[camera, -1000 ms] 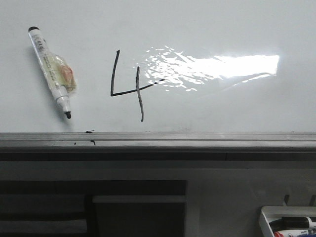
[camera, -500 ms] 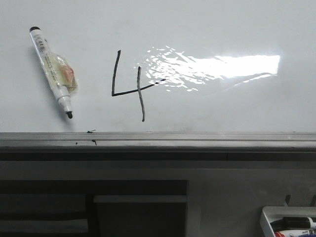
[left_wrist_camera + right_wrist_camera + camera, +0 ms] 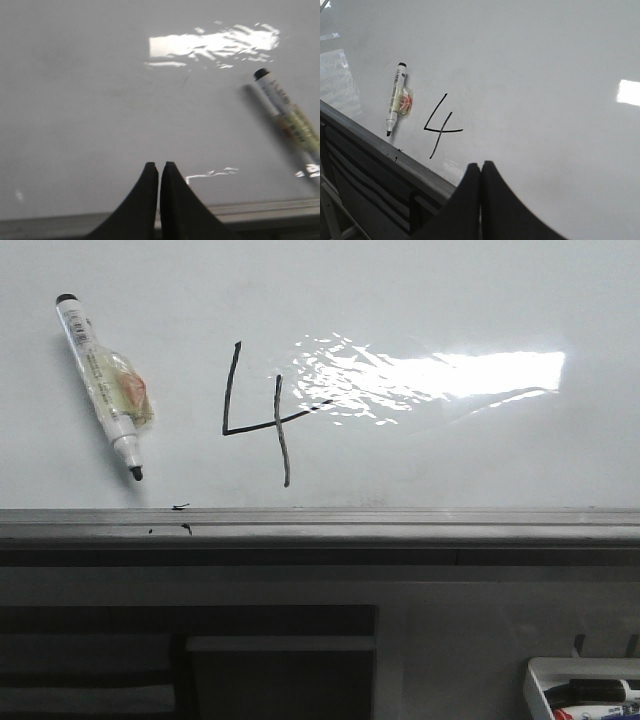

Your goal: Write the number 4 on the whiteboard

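Note:
The whiteboard [image 3: 450, 290] fills the front view, with a glare patch and a grey bottom rail [image 3: 400, 525]. A thin black number 4 [image 3: 255, 418] is drawn left of the glare; it also shows in the right wrist view [image 3: 440, 127]. A white marker [image 3: 103, 385] with a black tip lies uncapped on the board left of the 4, also in the left wrist view [image 3: 287, 112] and right wrist view [image 3: 396, 98]. My left gripper [image 3: 159, 165] is shut and empty above the board. My right gripper [image 3: 480, 164] is shut and empty near the rail. Neither gripper shows in the front view.
A small white tray [image 3: 585, 695] with markers sits at the lower right, in front of the board. Small black specks [image 3: 182, 508] lie on the rail below the marker. Dark slatted panels [image 3: 200, 660] run under the rail.
The front view has shifted very slightly; the marker and the 4 stay where they were on the board.

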You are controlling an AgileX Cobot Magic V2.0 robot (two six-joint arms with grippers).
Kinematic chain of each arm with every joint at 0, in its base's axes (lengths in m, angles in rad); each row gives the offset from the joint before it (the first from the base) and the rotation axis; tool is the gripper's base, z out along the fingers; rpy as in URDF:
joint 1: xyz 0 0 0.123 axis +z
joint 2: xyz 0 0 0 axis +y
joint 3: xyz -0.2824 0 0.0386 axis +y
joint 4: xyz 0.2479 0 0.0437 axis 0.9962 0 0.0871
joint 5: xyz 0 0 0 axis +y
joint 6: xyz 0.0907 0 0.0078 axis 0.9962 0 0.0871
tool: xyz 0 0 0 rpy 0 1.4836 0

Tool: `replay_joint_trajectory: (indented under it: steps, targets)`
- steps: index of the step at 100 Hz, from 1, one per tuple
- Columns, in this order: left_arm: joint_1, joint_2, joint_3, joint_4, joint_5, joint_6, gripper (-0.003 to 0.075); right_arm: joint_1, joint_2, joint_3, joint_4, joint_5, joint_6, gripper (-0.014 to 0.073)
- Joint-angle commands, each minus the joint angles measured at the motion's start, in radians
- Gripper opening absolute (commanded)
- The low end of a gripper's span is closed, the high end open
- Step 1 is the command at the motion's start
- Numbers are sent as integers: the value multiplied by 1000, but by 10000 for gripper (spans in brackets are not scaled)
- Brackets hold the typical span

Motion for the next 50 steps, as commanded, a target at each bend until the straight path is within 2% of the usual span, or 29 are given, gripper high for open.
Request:
replay_joint_trajectory:
  steps: [1, 27, 36, 50]
  targets:
    - [59, -44, 20, -20, -37, 1, -20, -7, 10, -27, -10, -82, -13, -62]
    - [84, -167, 204, 15, -112, 1, -20, -7, 10, -27, -10, -82, -13, -62]
    - [84, -191, 202, 23, -19, 1, -20, -7, 10, -27, -10, -82, -13, -62]
    - [84, -194, 204, 34, -12, 1, -20, -7, 10, -27, -10, -82, -13, -62]
